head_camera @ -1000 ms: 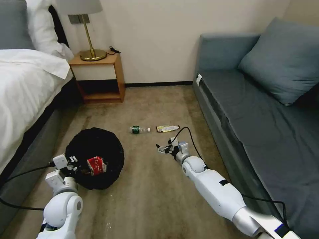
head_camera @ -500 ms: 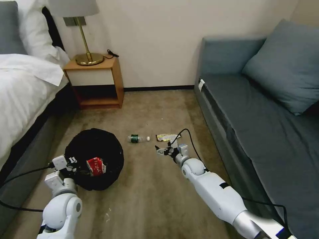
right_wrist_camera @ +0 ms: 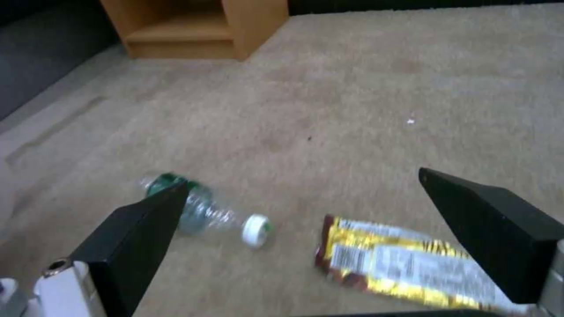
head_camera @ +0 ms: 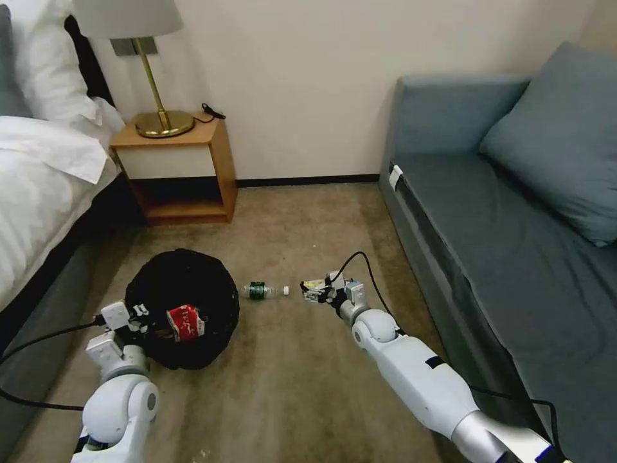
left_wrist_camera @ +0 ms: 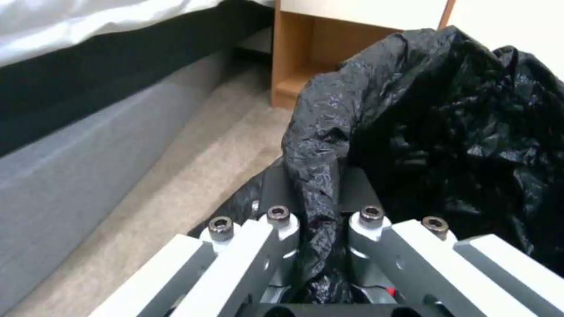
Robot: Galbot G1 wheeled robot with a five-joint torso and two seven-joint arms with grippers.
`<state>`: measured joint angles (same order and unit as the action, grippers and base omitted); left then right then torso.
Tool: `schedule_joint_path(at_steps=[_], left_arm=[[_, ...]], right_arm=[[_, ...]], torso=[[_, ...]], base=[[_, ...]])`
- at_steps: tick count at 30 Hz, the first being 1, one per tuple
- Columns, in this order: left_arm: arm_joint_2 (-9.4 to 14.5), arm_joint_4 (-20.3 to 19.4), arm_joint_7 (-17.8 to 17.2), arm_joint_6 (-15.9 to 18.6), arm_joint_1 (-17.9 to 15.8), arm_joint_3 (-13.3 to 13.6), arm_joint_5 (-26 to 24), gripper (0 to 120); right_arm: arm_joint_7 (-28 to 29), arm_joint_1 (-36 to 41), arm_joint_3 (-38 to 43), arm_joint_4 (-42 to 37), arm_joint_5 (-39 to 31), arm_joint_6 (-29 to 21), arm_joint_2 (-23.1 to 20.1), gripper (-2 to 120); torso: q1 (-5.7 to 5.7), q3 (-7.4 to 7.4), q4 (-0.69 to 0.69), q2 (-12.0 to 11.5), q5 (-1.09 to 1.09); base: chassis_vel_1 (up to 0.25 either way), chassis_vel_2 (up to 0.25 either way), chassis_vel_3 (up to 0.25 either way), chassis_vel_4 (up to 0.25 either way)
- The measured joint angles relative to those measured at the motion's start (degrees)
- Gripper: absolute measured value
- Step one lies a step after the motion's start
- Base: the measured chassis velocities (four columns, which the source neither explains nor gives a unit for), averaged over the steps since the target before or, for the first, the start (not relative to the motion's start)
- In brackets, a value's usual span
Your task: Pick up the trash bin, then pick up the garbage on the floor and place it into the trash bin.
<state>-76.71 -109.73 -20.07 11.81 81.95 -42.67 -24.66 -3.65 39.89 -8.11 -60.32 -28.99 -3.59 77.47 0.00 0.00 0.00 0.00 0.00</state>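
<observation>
Over the carpet the right gripper (head_camera: 313, 292) hangs spread above the wrapper (right_wrist_camera: 405, 264), ready to pinch; left gripper (left_wrist_camera: 317, 246) pinches the bin (head_camera: 183, 283) liner, keeping it near

Lamp (head_camera: 138, 64) on nightstand (head_camera: 173, 167); bed (head_camera: 38, 186) opposite sofa (head_camera: 508, 231).

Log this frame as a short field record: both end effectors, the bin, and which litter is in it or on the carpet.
left end effector: shut on the crinkly black plastic liner at the rim of the round black trash bin
right end effector: open, low over the carpet, above the yellow-silver snack wrapper
in bin: flattened red-and-white packet
on carpet: clear bottle with green label, lying on its side between bin and wrapper; the wrapper
surroundings: wooden nightstand, grey sofa
</observation>
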Motion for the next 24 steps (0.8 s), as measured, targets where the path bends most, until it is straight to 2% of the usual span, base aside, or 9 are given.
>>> schedule_joint_path(at_steps=[10, 17, 24], left_arm=[[0.32, -0.09, 0.1, -0.06, -0.02, -0.08, 0.03, 5], [0.9, -0.11, 0.11, -0.06, -0.12, -0.64, -0.3, 5], [1.4, 0.41, 0.11, -0.06, -0.46, -1.31, -0.68, 5]], right_arm=[[-2.09, -0.05, -0.01, 0.21, 3.6, -0.2, 0.06, 100], [-3.9, -1.63, -0.84, 0.39, 4.06, -0.21, -0.03, 100], [-9.75, -5.51, -3.66, 2.31, 5.56, -1.38, 0.36, 100]], torso=[[0.01, 0.01, 0.0, 0.0, 0.0], [0.0, 0.0, 0.0, 0.0, 0.0], [0.0, 0.0, 0.0, 0.0, -0.01]], base=[[-0.132, 0.136, 0.127, -0.135], [-0.008, 0.007, 0.012, -0.015], [0.0, 0.0, 0.0, 0.0]])
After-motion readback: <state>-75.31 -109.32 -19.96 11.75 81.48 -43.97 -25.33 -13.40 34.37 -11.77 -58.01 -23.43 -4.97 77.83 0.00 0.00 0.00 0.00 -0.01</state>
